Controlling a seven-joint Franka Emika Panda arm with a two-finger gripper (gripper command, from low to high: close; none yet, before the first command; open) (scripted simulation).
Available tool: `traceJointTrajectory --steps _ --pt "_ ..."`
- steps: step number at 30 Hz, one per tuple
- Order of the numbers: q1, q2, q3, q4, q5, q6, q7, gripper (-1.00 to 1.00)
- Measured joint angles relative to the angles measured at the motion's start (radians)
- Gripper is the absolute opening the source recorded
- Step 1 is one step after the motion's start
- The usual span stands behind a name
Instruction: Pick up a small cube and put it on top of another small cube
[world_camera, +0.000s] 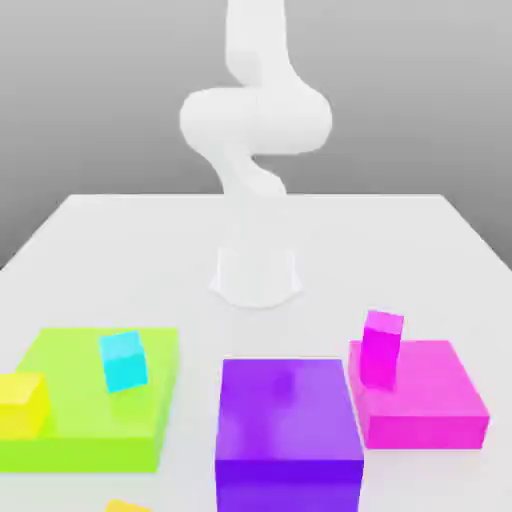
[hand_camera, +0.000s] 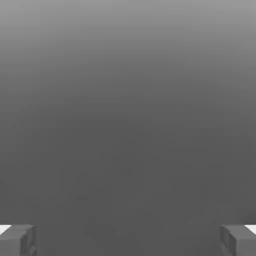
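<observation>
Exterior view has the orange-yellow cube (world_camera: 125, 506) at the front edge, cut by the frame, just in front of the green slab (world_camera: 90, 440). The magenta cube (world_camera: 382, 346) sits on the magenta slab (world_camera: 430, 400), apparently a little tilted. In the hand view the gripper (hand_camera: 128, 241) is spread wide. Nothing lies between its fingers (hand_camera: 17, 240) except bare grey ground, so both cubes are well apart from them.

Several things could go wrong from here. The fingers might drop onto the paler yellow cube (world_camera: 20, 402) or the cyan cube (world_camera: 123, 361) by mistake. A low carry could clip the purple block (world_camera: 290, 430) between the two sides. A tilted magenta cube could also let the load slide off.
</observation>
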Motion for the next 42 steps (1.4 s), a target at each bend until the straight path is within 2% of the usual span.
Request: traceJointTrajectory --steps 18,30,34,35,42 --pt "-0.043 0.659 -0.095 0.06 0.062 0.164 -0.037 0.0" --pt "-0.104 1.094 -0.119 0.099 0.102 0.273 -0.061 0.0" --pt "-0.127 1.239 -0.098 0.127 0.125 0.367 -0.077 0.0" --pt "-0.132 1.268 -0.092 0.134 0.13 0.389 -0.081 -1.0" --pt "-0.133 1.272 -0.091 0.135 0.132 0.392 -0.082 -1.0"
